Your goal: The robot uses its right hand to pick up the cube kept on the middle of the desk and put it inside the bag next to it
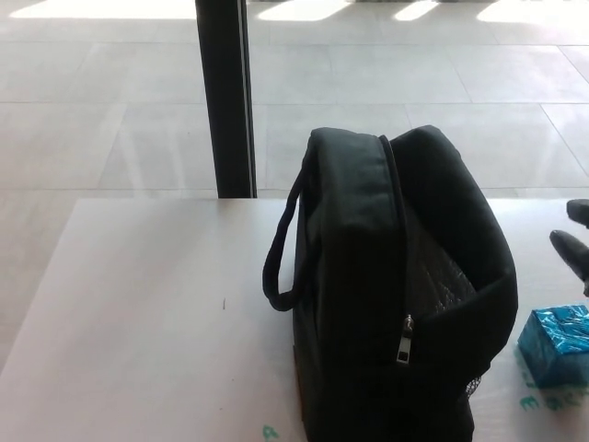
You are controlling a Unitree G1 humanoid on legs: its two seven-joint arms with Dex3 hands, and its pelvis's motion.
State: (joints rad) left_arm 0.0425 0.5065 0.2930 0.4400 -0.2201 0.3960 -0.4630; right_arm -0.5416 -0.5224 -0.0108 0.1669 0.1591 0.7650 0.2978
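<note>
Right hand point(576, 241): only two dark fingertips show at the right edge, apart from each other, holding nothing, just above the cube.
Cube point(558, 344): shiny blue, on the surface point(147, 322), right of the bag.
Bag point(396, 295): black, upright, unzipped.

- A black bag point(396, 295) stands unzipped on the white desk point(147, 313).
- A blue cube point(558, 344) sits just beside it.
- Right hand point(575, 241) fingertips show at the edge above the cube.
</note>
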